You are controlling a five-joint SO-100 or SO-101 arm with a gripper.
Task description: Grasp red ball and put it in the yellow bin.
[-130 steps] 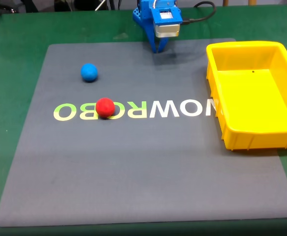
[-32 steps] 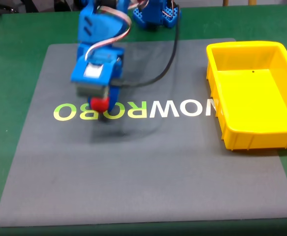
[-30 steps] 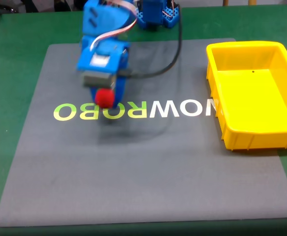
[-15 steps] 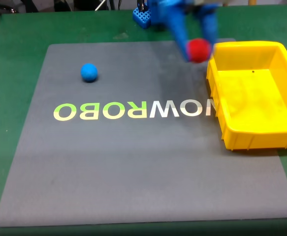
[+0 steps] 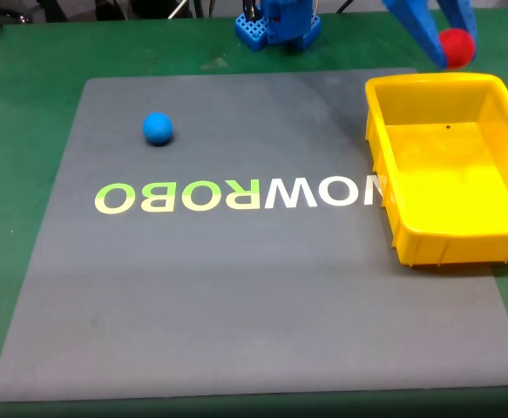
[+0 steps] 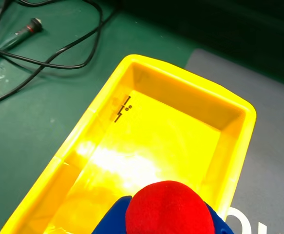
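The gripper (image 5: 450, 43) is clamped on the red ball (image 5: 456, 46), high over the yellow bin's (image 5: 445, 248) far rim. Carrying's nearly done, I'd say; next it should open over the bin.

fixed view: high, opposite arm base, tilted down over whole mat (image 5: 236, 287)
wrist view: close, looking down
shared: yellow bin (image 5: 384, 87) (image 6: 239, 105) at 2 o'clock

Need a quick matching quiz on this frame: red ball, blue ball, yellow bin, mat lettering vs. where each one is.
Things:
1. red ball
2. blue ball
3. yellow bin
4. mat lettering

Places:
A. resting on the grey mat, left side in the fixed view
B. printed across the mat's middle
C. held in the gripper above the bin's far rim
D. at the mat's right edge, nothing inside

Pairs: 1-C, 2-A, 3-D, 4-B
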